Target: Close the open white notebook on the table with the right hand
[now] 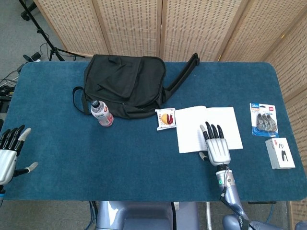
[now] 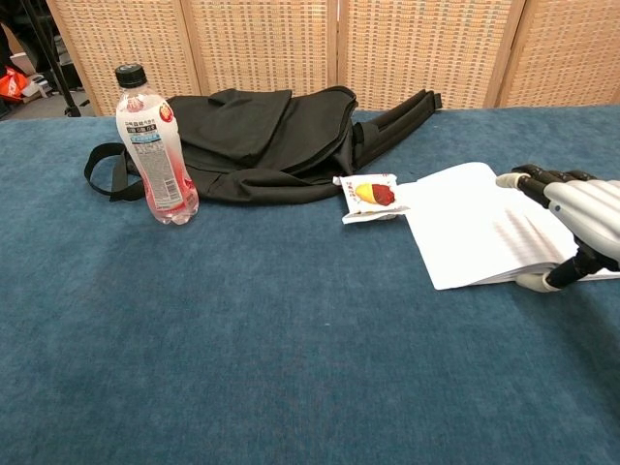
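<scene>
The white notebook [image 1: 192, 125] [image 2: 475, 229] lies open and flat on the blue table, right of centre. My right hand [image 1: 216, 143] [image 2: 572, 215] hovers palm down over the notebook's near right page, fingers spread and pointing away from me, thumb at the page's front edge. It holds nothing. My left hand [image 1: 9, 153] hovers open over the table's near left edge, far from the notebook, and shows only in the head view.
A snack packet [image 1: 166, 118] [image 2: 372, 195] lies just left of the notebook. A black bag [image 1: 125, 84] [image 2: 262, 140] and a drink bottle [image 1: 101, 113] [image 2: 150, 145] stand further left. Two packaged items [image 1: 264, 120] [image 1: 280, 153] lie near the right edge.
</scene>
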